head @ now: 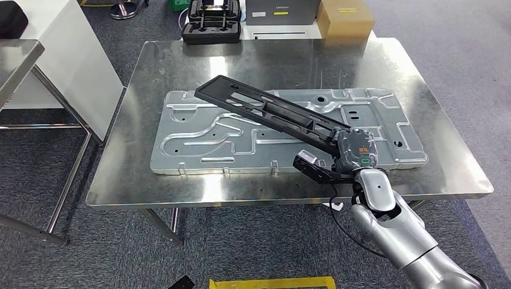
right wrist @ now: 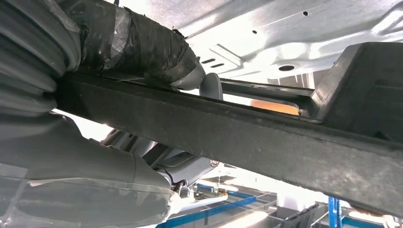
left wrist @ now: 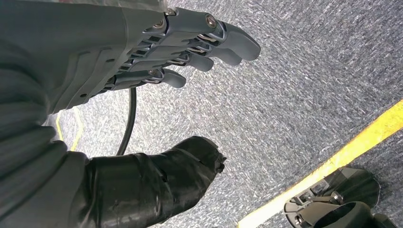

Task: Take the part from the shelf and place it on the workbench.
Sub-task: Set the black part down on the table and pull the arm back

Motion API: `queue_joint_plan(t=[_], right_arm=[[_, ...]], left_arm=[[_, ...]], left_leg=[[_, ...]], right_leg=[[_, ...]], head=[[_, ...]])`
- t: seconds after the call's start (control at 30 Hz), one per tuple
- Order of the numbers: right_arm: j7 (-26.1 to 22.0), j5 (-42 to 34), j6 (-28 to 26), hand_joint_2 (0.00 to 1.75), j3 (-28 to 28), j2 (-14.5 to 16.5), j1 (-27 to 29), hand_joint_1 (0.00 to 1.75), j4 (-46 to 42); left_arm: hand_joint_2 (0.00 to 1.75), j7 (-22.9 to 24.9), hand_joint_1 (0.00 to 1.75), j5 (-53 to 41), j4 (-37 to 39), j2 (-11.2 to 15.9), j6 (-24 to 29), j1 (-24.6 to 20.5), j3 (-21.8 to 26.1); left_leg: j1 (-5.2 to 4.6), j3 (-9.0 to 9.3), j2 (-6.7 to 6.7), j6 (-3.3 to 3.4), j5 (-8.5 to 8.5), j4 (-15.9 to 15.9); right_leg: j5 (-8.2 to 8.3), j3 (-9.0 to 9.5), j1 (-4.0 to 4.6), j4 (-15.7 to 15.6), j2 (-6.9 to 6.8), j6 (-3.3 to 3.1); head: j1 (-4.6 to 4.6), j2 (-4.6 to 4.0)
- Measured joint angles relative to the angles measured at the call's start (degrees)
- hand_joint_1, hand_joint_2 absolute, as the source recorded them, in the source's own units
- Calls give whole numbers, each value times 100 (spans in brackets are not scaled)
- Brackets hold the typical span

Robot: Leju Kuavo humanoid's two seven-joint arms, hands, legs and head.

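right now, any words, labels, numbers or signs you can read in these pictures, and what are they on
None can be read.
Grey box behind the workbench: a small pale print on its front, too blurred to read.
Cardboard box: a yellow label on top, too small to read.
Right hand, holding the black part: orange marks on its back, not legible as text.
Stamped metal panel: no text visible.

Grey carpet floor [head: 241, 241], yellow tape line [head: 271, 282] at bottom; steel desk [head: 181, 180] centre; white cabinet [head: 72, 54] upper left; cardboard box [head: 344, 18], possibly printer [head: 282, 11] behind.
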Motion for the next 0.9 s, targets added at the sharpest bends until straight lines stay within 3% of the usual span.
queue_joint_plan(t=[0.9], right_arm=[[0,-4,0,175,15,0,0,175,11]], left_arm=[[175,-7,0,0,0,0,0,-3,0]], left_leg=[[0,0,0,0,0,0]], right_leg=[[0,0,0,0,0,0]], head=[[1,0]])
